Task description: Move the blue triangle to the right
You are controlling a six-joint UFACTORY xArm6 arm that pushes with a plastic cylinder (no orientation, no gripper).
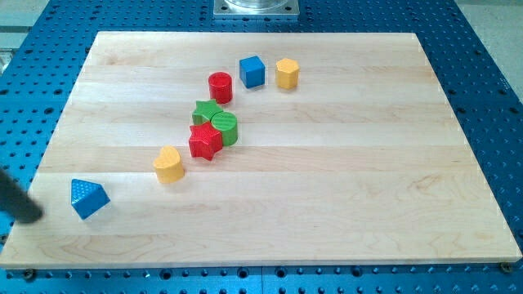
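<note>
You're looking at a bright, evenly lit scene; the light falls from above, soft and diffuse, with no hard glare on the board. Shadows are short and faint, sitting close under the blocks, such as the blue triangle and the yellow heart. The blocks read sharp and saturated. The rod at the view's left edge is smeared and soft, its tip indistinct. The board's edges look straight, without obvious bending.

A single camera looks down at a slant from in front of the wooden board, near enough that it nearly fills the frame. The rod's tip enters at the view's lower left edge.
</note>
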